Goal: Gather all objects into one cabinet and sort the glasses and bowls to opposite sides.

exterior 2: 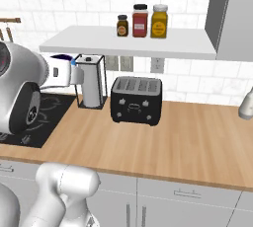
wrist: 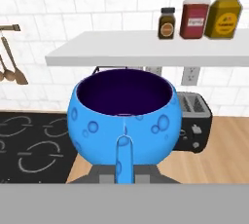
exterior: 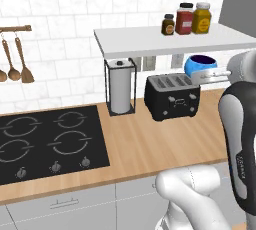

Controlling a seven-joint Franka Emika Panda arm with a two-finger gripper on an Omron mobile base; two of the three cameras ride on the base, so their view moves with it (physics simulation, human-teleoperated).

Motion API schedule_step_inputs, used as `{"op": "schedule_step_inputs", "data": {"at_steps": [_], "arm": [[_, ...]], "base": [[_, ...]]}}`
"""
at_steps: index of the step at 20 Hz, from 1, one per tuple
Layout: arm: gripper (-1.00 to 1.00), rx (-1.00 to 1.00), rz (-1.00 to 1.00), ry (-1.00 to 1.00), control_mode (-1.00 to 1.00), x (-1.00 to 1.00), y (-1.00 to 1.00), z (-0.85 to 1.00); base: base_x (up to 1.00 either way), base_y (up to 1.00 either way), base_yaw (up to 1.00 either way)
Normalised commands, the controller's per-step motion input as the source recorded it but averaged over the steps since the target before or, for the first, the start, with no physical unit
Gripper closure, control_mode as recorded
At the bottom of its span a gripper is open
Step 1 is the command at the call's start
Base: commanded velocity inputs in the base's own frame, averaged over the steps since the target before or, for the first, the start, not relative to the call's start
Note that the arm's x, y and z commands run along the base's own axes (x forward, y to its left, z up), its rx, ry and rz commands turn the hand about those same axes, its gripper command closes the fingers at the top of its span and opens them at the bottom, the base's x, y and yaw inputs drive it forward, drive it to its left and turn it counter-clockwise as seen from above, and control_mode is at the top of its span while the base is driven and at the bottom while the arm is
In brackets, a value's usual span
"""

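Hand view: small blue bowl, glossy, spotted with darker blue rings, dark purple inside, upright, rim level. Tool closed on its blue handle, a grey finger showing on either side of it. Bowl carried in the air, clear of the worktop.

Left base view: same blue bowl at the end of the white hand, hanging above the black toaster and just below the front edge of the white shelf backed by white tiles. Tool at the bowl's right side.

Right base view: bowl largely hidden behind the white arm, a strip of dark rim showing, close to the paper towel holder.

On the tiled-wall shelf: three lidded jars, small dark brown, red, yellow, standing in a row near the shelf's right end, close together.

On the wooden worktop: four-slot toaster, paper towel roll in a black wire frame to its left, black four-ring hob further left.

On the wall at far left: wooden spoons hanging from a rail
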Motion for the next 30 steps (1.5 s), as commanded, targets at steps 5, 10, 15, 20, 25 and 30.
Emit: {"op": "schedule_step_inputs", "data": {"at_steps": [5, 10, 15, 20, 25, 30], "arm": [[1.0, 0.0, 0.0, 0.01, -1.0, -0.2, 0.0, 0.02], [1.0, 0.0, 0.0, 0.0, -1.0, -0.16, 0.0, 0.0], [1.0, 0.0, 0.0, 0.0, -1.0, -0.12, 0.0, 0.0], [1.0, 0.0, 0.0, 0.0, 1.0, -0.14, 0.0, 0.0], [1.0, 0.0, 0.0, 0.0, 1.0, 0.0, 0.0, 0.0], [1.0, 0.0, 0.0, 0.0, 1.0, 0.0, 0.0, 0.0]], "base": [[0.0, 0.0, 0.0], [0.0, 0.0, 0.0], [0.0, 0.0, 0.0], [-0.24, 0.0, 0.0], [-0.95, 0.05, 0.02], [-0.76, 0.46, 0.37]]}}
